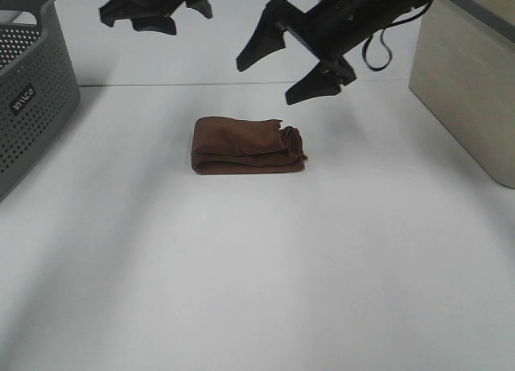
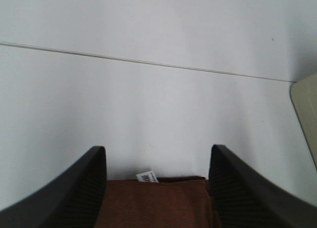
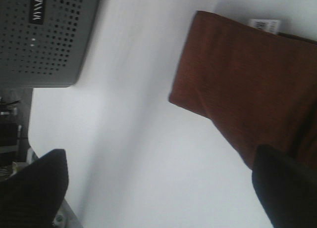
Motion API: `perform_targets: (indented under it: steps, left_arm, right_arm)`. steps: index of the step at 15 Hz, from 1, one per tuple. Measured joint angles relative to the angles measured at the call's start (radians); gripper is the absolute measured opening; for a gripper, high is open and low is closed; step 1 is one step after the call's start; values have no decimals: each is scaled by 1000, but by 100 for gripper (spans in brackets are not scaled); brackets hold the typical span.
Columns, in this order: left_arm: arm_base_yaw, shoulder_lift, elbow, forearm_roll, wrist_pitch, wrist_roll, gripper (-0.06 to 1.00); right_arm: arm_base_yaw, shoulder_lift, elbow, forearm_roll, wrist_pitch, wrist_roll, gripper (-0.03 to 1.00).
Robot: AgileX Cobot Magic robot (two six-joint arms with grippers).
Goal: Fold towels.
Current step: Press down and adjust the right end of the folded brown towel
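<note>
From the high camera, both arms hang above the far part of the white worktop. The left gripper sits at the top edge, partly cut off, so its jaws are hard to read here. The right gripper reaches in from the upper right and tilts down toward the middle, its jaws spread wide and holding nothing. The brown towel lies folded into a small thick bundle near the middle of the worktop, just below the right gripper and touching neither arm. A grey perforated basket stands at the left edge and a beige box at the right, both cut off.

In the left wrist view, the jaws stand apart and empty, with the towel and its white tag between them, below.

In the right wrist view, the jaws are wide and blurred, the towel lies beneath, and the basket is well apart
</note>
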Motion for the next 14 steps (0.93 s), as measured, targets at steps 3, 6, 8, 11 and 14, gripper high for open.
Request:
perform_targets:
  steps: [3,6,8,11,14]
  left_arm:
    - [64,-4,0,10,90,0,58]
    - [84,-4,0,18,119,1,59]
    - [84,-4,0,18,121,1,59]
    - [84,-4,0,18,125,1,59]
    - [84,-4,0,18,126,4,59]
  right_arm:
    - [36,82,0,242,-29,-118,94]
    - [36,178,0,390,-13,-200,93]
    - [35,220,0,397,-18,-209,93]
    - [35,255,0,359,-50,-209,93]
    - [35,256,0,344,-77,-209,93]
